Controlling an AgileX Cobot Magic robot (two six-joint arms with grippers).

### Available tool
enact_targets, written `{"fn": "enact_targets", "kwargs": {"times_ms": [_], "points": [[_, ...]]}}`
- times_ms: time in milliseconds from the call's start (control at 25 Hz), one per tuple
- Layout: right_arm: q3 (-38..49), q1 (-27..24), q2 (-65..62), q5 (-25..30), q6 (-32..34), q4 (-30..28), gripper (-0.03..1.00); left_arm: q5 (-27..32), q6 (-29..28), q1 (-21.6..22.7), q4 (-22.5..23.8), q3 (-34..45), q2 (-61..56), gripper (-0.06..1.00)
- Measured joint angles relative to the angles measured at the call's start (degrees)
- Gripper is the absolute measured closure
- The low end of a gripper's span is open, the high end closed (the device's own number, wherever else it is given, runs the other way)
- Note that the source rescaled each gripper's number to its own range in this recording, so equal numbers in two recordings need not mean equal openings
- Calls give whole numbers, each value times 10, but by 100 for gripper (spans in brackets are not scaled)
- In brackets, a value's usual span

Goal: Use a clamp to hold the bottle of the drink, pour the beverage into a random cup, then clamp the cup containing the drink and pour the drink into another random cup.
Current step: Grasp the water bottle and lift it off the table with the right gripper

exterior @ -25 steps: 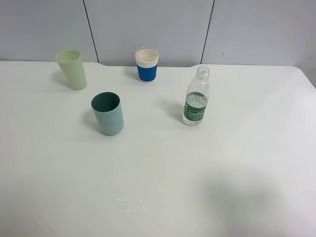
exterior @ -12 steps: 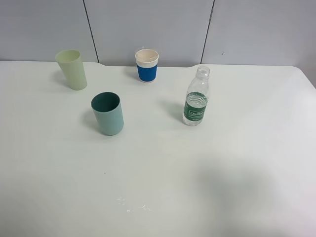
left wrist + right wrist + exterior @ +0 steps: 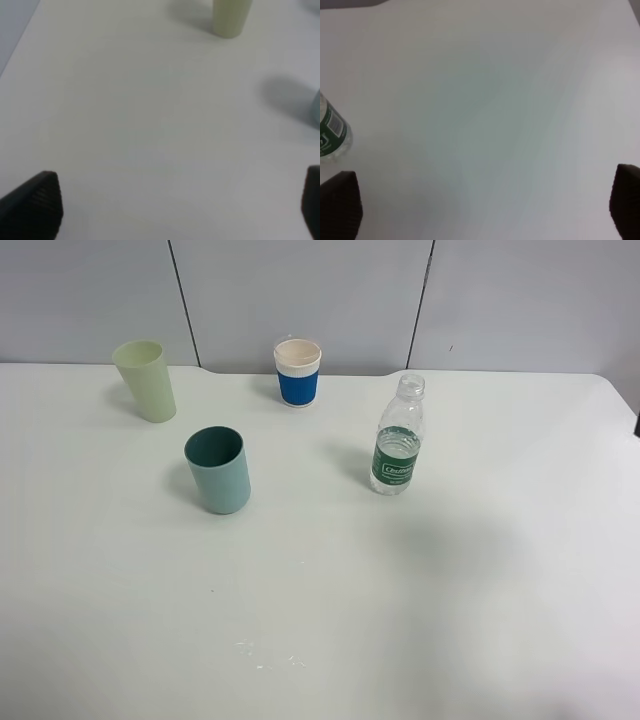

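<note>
The clear ribbed bottle (image 3: pixel 398 435) with a green label stands upright and uncapped, right of the table's middle. Its base also shows in the right wrist view (image 3: pixel 330 134). The clear beverage inside is hard to make out. The teal cup (image 3: pixel 218 470) stands left of centre, and its edge shows in the left wrist view (image 3: pixel 316 107). The blue-sleeved paper cup (image 3: pixel 298 372) stands at the back. My left gripper (image 3: pixel 172 205) is open over bare table, holding nothing. My right gripper (image 3: pixel 482 205) is open too, with the bottle off to one side of it. Neither gripper's fingers show in the exterior high view.
A pale yellow-green tapered cup (image 3: pixel 146 380) stands at the back left, seen also in the left wrist view (image 3: pixel 231 17). A dark sliver of the right arm (image 3: pixel 637 425) shows at the right edge. The white table (image 3: pixel 320 620) ends at a grey wall behind.
A soft shadow on the right of the table has crept up towards the bottle, and a dark sliver has appeared at the right edge. The cups and bottle have not moved.
</note>
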Motion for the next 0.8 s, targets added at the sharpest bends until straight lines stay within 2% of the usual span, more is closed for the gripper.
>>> {"fn": "enact_targets", "kwargs": {"times_ms": [480,640,800], "points": [[0,146,178,-133,-4,9,-3,0,0,0,0,0,0,5],[0,174,227,-151,-4,9,-3,0,0,0,0,0,0,5],[0,182,279,-176,-4,9,-3,0,0,0,0,0,0,5]]}}
